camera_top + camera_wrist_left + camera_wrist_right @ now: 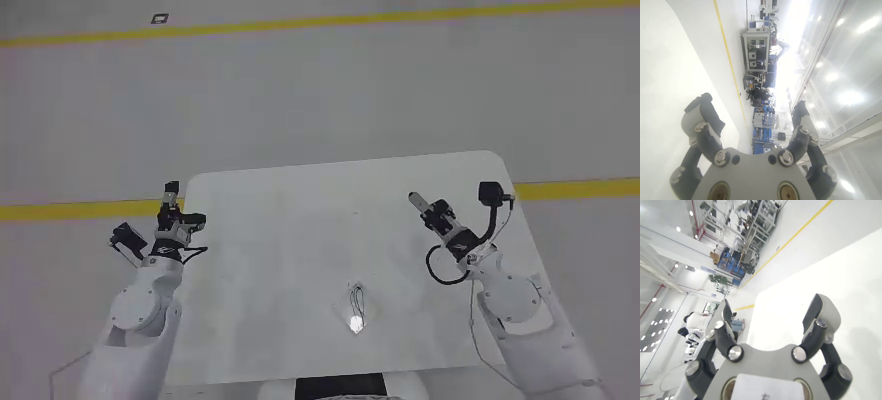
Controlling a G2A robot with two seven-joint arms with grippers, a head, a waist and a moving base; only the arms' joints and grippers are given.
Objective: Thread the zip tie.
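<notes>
The left end effector (753, 103) and right end effector (770, 300) hang released, empty; the thin zip tie (357, 305) lies low on the table (280, 220), so a pinch may skid it.

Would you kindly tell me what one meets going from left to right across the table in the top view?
left gripper → zip tie → right gripper

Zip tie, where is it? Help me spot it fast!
Find the white table. Near its front edge, toward the robot, a little right of middle, lies the zip tie. It is a thin dark loop with a shiny spot at its near end.
</notes>
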